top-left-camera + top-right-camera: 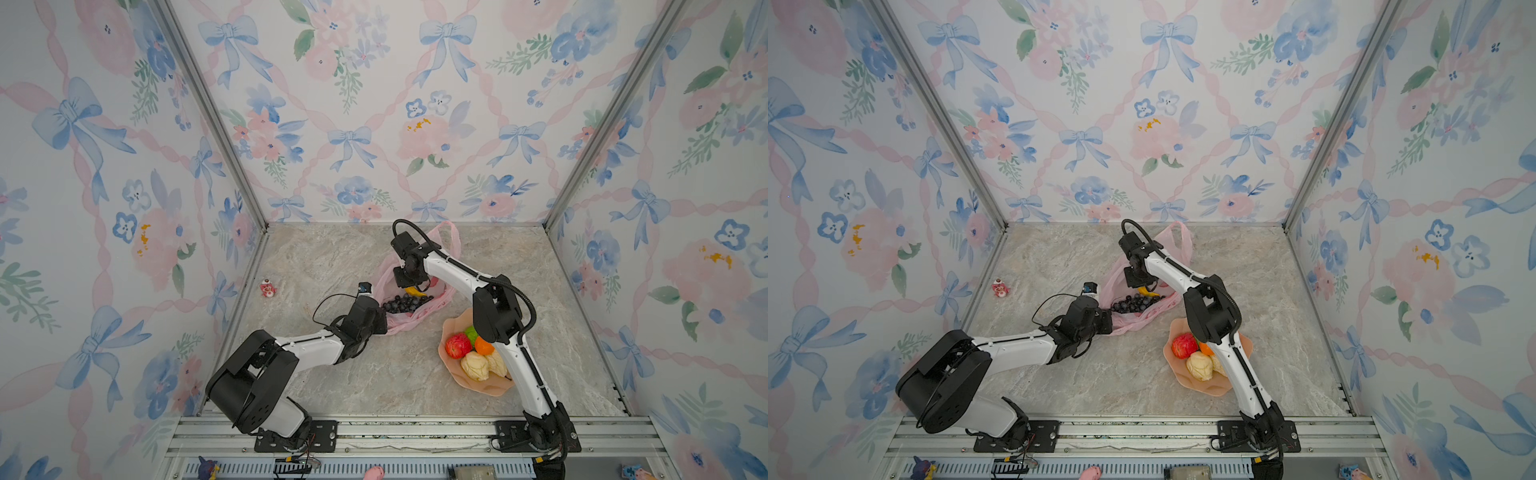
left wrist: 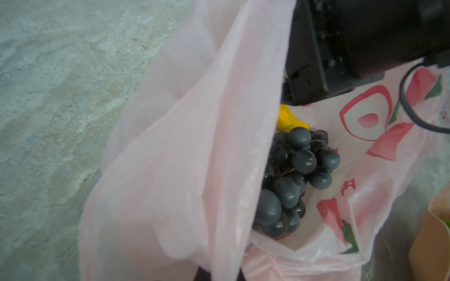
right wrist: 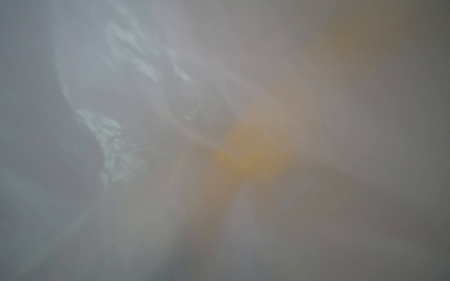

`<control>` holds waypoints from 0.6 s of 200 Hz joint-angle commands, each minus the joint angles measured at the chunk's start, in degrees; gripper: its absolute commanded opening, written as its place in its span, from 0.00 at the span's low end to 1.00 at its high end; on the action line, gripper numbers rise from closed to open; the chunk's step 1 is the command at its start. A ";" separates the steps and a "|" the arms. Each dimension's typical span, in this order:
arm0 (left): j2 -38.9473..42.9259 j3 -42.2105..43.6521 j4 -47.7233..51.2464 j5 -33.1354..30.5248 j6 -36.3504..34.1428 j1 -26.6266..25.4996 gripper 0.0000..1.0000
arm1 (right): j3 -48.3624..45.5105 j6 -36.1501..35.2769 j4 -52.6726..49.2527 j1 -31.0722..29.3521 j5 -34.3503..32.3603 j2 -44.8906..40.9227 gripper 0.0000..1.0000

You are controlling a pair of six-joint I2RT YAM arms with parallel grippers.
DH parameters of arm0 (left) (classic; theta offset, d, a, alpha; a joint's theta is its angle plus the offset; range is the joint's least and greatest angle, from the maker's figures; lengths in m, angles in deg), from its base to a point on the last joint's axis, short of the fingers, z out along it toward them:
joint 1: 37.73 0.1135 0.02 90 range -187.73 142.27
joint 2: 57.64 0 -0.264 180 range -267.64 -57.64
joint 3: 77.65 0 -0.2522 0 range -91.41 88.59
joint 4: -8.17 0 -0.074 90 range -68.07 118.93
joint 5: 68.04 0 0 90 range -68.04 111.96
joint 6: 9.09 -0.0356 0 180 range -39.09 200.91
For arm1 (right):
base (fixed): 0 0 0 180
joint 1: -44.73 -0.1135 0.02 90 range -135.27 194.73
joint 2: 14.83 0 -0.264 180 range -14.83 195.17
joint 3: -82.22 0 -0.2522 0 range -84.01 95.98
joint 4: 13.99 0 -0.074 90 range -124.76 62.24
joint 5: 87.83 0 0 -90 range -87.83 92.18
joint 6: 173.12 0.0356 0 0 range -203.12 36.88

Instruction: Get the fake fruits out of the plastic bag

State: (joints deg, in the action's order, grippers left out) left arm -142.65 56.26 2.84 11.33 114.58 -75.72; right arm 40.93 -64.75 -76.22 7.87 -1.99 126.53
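Grapes [image 1: 405,302] and banana [image 1: 417,291] lie inside the plastic bag [image 1: 390,272], which sits mid-tabletop [image 1: 332,374] toward the back edge. Your left gripper [image 1: 385,322] is pressed together on the bag's front rim, holding the film up. Your right gripper [image 1: 411,284] is down in the bag's mouth just over the banana. You cannot tell for sure what it pinches, because its wrist view is all blur. Red fruit [image 1: 458,345], orange [image 1: 483,345], green fruit [image 1: 471,333] and pears [image 1: 476,365] sit on the plate [image 1: 478,385] toward the front right corner.
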 commanded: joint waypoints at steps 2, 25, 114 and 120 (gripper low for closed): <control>0.53 -2.57 2.44 -7.41 -5.36 -3.51 0.00 | -1.79 -0.35 1.26 0.51 1.19 -3.79 0.23; -0.81 -4.20 3.25 -9.32 -6.97 -5.48 0.00 | -1.55 -0.46 1.36 0.83 1.77 -4.66 0.22; -3.54 -6.20 4.25 -10.72 -3.39 -4.34 0.00 | 0.39 0.04 1.05 0.83 4.99 -8.47 0.20; -3.60 -6.33 4.32 -10.42 -2.69 -3.75 0.00 | 0.30 0.18 1.01 0.83 5.18 -8.86 0.20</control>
State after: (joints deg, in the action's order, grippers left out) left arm -144.99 51.77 5.88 1.58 109.75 -80.99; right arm 39.73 -64.73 -75.06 8.37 1.81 122.50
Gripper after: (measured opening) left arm 0.049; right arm 0.275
